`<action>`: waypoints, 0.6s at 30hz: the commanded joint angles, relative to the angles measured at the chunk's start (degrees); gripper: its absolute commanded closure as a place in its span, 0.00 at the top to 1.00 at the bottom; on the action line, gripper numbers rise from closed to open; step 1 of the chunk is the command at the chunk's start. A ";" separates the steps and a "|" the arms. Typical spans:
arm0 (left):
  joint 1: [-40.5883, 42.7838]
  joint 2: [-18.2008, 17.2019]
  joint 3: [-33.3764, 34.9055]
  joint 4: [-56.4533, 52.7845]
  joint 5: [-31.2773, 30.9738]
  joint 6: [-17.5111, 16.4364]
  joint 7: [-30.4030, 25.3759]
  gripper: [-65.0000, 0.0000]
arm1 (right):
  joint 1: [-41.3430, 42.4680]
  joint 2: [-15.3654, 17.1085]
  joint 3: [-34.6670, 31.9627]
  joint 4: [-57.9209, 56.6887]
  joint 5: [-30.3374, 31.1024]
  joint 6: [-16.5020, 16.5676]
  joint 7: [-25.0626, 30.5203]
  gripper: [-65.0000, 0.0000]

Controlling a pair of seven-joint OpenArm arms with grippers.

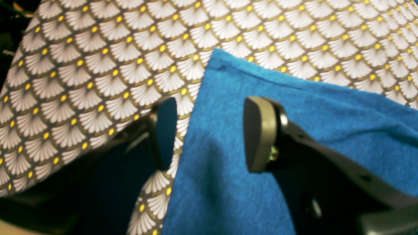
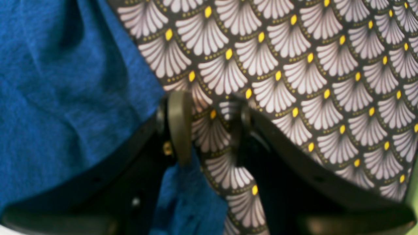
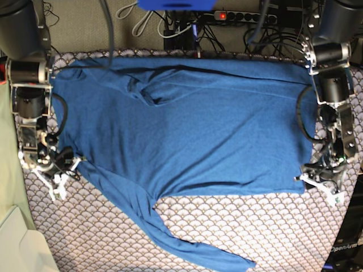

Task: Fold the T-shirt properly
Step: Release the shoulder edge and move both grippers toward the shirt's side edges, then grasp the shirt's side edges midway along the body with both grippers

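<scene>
The blue T-shirt (image 3: pixel 193 124) lies spread flat on the scallop-patterned cloth, one long sleeve (image 3: pixel 193 246) trailing toward the front edge. My left gripper (image 3: pixel 316 182) hangs at the shirt's front right corner. In the left wrist view this gripper (image 1: pixel 212 133) is open, its jaws straddling the T-shirt (image 1: pixel 326 107) edge without pinching it. My right gripper (image 3: pixel 61 170) is at the shirt's left edge. The right wrist view shows this gripper (image 2: pixel 210 129) open over patterned cloth, with the T-shirt (image 2: pixel 65 98) edge reaching its left finger (image 2: pixel 179 127).
The scallop-patterned cloth (image 3: pixel 255 226) covers the whole table. Cables and a power strip (image 3: pixel 227 14) run behind the far edge. A pale green surface (image 3: pixel 8 187) and a white object (image 3: pixel 22 249) sit at the left.
</scene>
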 commanded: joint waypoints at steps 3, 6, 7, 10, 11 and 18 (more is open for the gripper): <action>-1.60 -0.98 -0.13 0.52 -0.15 -0.06 -1.15 0.49 | 0.57 0.67 0.16 0.42 -0.49 0.20 -1.42 0.32; -2.30 -0.98 -0.04 0.78 -0.24 -0.06 -0.71 0.49 | 0.48 0.94 0.16 2.62 -0.49 0.20 -1.69 0.32; -2.30 -0.98 -0.04 0.78 -0.42 -0.06 -0.71 0.49 | 0.22 1.03 0.16 4.73 -0.49 0.20 -2.48 0.32; -2.39 -1.07 -0.04 0.87 -0.33 -0.06 -0.71 0.49 | -0.49 1.03 0.16 10.53 -0.40 0.46 -6.70 0.32; -2.39 -1.07 -0.04 0.87 -0.51 -0.06 -0.71 0.49 | -0.84 0.94 0.16 12.64 -0.40 1.25 -7.93 0.32; -2.30 -1.07 -0.13 0.87 -0.24 -0.06 -1.06 0.49 | -2.69 -0.47 0.25 17.48 -0.40 4.07 -10.74 0.32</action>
